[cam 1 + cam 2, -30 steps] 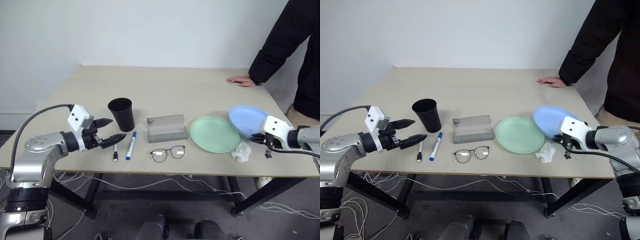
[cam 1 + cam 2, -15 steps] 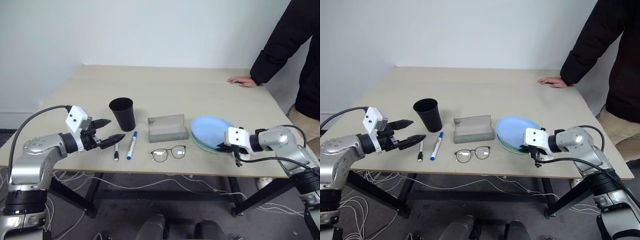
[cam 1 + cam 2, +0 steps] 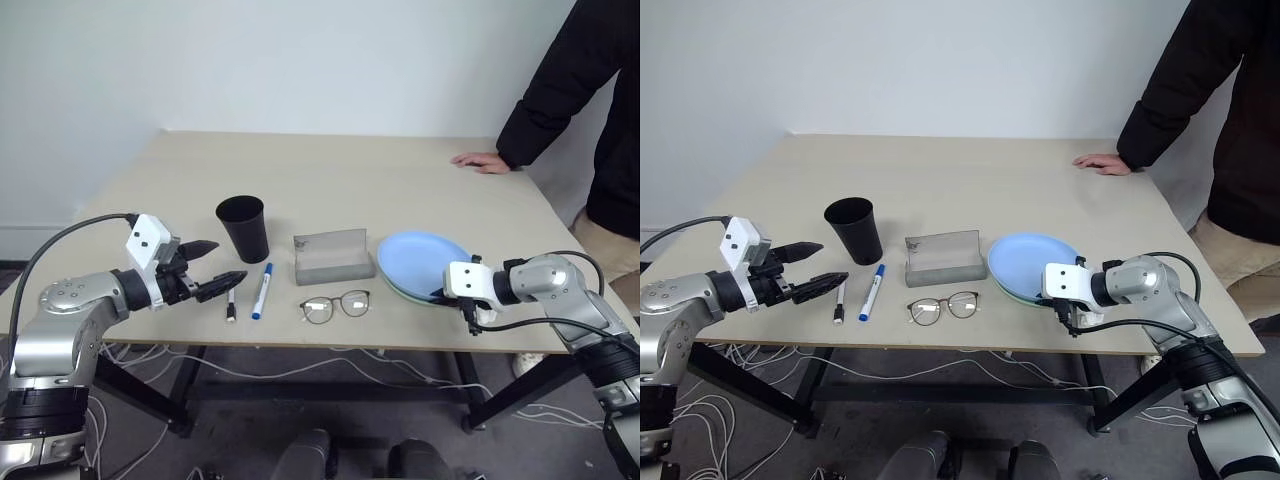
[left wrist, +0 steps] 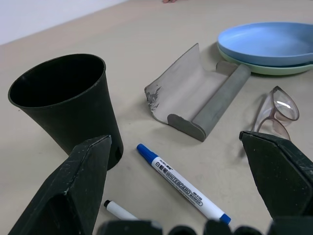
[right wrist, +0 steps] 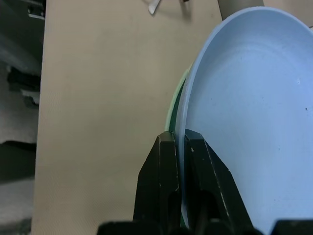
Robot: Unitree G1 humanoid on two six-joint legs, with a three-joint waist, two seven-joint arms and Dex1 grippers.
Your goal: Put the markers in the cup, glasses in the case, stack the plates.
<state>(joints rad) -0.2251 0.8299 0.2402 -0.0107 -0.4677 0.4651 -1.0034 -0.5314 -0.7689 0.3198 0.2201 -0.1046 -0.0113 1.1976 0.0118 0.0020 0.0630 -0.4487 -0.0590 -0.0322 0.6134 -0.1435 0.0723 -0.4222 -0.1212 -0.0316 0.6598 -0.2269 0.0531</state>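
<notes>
Right claw [image 5: 182,147] pinching blue plate [image 3: 425,255], green plate [image 4: 274,68] mostly covered

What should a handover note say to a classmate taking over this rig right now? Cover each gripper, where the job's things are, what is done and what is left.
Right gripper: shut on the blue plate's near rim; that plate lies on the green plate, not yet released.
Left gripper: open, holding nothing, hovering near the cup and the two markers.
Markers lie on the table in front of the cup. Glasses lie in front of the open case.
Done: plates stacked, pending release.
Left: let go of the plate, markers into cup, glasses into case.
</notes>
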